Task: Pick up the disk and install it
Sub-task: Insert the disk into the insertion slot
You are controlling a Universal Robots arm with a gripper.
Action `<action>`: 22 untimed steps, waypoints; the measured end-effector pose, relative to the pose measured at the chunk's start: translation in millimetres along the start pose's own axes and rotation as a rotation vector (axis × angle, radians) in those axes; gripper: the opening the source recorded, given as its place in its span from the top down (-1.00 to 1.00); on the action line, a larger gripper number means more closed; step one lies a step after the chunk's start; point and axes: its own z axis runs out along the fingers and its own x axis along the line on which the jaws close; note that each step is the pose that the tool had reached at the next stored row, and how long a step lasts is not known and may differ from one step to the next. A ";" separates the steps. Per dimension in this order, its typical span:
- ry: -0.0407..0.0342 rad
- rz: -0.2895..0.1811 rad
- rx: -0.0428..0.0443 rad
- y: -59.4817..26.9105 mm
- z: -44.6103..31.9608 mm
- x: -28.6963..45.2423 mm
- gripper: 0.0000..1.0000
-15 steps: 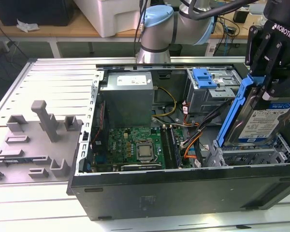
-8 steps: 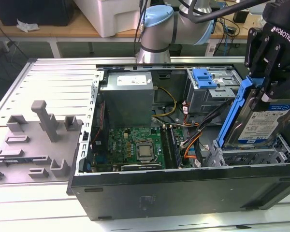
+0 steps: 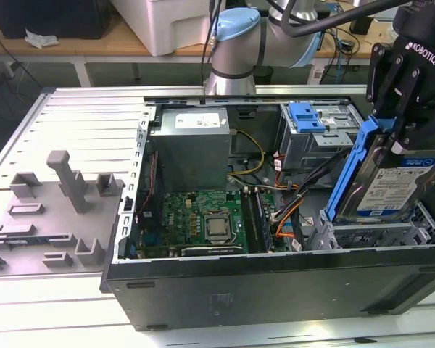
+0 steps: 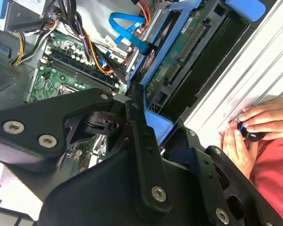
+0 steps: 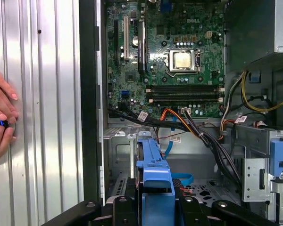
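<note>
- Grey moulded fixture (image 3: 54, 206): on slatted table (image 3: 80, 119), well apart from gripper (image 3: 396, 139), far to the exterior view's left of it.
- PC case (image 3: 275, 290): side off, black, open top; gripper hangs over its end at the exterior view's right.
- PSU (image 3: 192, 145): grey box w/ white sticker, well apart from gripper.
- Mobo (image 3: 196, 214): green, CPU socket (image 3: 217, 228) in mid, below gripper level.
- Cable bundle (image 3: 290, 210): black/orange, betw. mobo and disk.
- Cage (image 3: 315, 127): grey metal w/ blue latch, just beside gripper.
- Gripper: white lettering on body; fingers clamped on disk's upper end.
- Disk (image 3: 400, 187): tilted, hangs under gripper; blue bracket (image 3: 350, 170) along edge, white-and-blue label faces exterior camera; lower end at grey metal bay (image 3: 377, 235).
- Person's hands (image 5: 1, 123): on table beside case, around small black-blue item.
</note>
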 end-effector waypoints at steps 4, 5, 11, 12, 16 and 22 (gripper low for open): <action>0.0000 0.000 -0.0001 0.0 0.9 -0.1 0.27; -0.0001 0.000 -0.0001 0.1 1.4 -0.1 0.27; 0.0003 0.000 -0.0002 0.2 3.9 -0.2 0.27; 0.0002 0.000 -0.0001 0.2 4.2 -0.2 0.27; 0.0001 0.000 0.0000 0.1 5.1 -0.2 0.27; -0.0001 0.000 0.0000 0.2 5.3 -0.1 0.27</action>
